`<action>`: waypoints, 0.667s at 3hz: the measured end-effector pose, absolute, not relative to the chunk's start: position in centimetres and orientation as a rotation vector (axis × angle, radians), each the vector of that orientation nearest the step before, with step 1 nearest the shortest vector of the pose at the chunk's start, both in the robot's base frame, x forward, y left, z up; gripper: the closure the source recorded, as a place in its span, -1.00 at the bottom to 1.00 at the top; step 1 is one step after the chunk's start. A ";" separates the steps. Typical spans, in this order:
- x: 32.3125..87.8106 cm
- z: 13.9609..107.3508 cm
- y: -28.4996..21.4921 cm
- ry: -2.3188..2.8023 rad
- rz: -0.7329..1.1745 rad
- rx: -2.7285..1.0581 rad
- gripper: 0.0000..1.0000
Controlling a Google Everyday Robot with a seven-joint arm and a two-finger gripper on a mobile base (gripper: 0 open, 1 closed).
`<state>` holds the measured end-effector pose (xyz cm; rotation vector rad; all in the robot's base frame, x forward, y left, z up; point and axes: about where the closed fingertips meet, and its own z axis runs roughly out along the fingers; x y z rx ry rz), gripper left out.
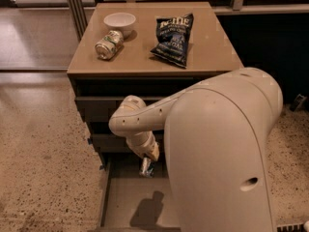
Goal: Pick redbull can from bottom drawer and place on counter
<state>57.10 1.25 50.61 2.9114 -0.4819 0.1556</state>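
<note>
Currently holds the redbull can (144, 168) in the gripper (146, 165), with jaws narrowed on its slim silver-and-blue body. Carries it clear of the plain floor of the pulled-out bottom drawer (126, 197), towards that drawer's back end and just under the front of the drawer above. Cannot tell the can's exact tilt. Throws a dark shadow (147, 210) onto the drawer floor nearer the camera. Reaches down with a cream arm (140, 122), bent at a rounded joint in front of the two upper drawers (94, 108). Hides most of the cabinet's right side behind a large cream arm housing (222, 149). Up on the counter (212, 57), well apart from the held can: a white bowl (119, 21) at the back left, a green-and-white can (108, 45) lying on its side just in front of the bowl, and a dark chip bag (173, 40) lying flat to the right of both. Around the cabinet, speckled floor (43, 168).
</note>
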 end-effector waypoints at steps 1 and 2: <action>56.5 50.8 0.2 -0.480 0.135 2.870 1.00; 56.5 50.7 0.2 -0.480 0.135 2.871 1.00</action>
